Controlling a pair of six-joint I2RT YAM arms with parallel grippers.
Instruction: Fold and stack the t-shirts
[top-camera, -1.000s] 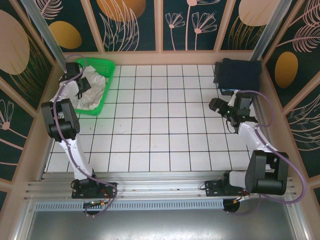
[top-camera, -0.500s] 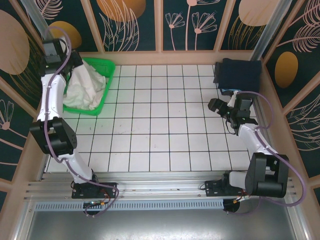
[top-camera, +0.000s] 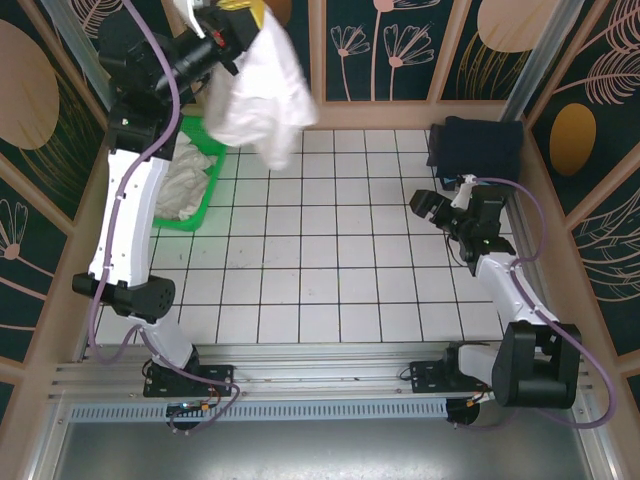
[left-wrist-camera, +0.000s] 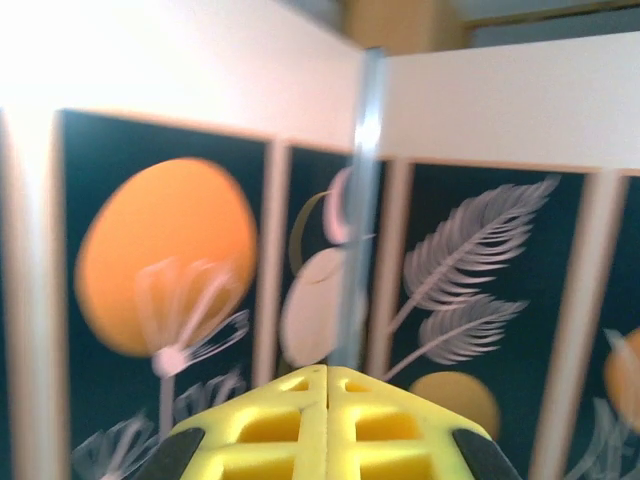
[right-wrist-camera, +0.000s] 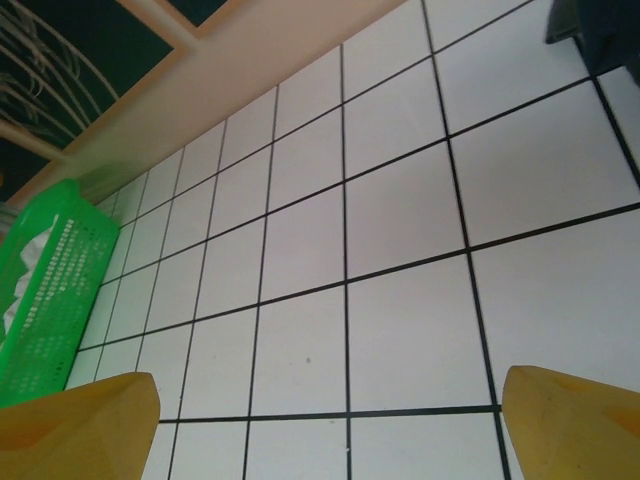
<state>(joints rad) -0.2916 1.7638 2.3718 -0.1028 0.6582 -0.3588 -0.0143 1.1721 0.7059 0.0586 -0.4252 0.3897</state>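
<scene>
T-shirt (top-camera: 262, 95) hangs below left pincer (top-camera: 238, 10), clamped tight (right pincer (right-wrist-camera: 330, 425) gapes empty).

The desk (top-camera: 320, 260) is viewed steeply downward by the top camera, from above and behind the arm bases. The left wrist camera is aimed level, past the left hand (left-wrist-camera: 327, 385), at nearby wall panels (left-wrist-camera: 160, 260). The right wrist camera is held low and aimed obliquely across the tiles. The green basket (right-wrist-camera: 45, 290) is shared with the top view.
</scene>
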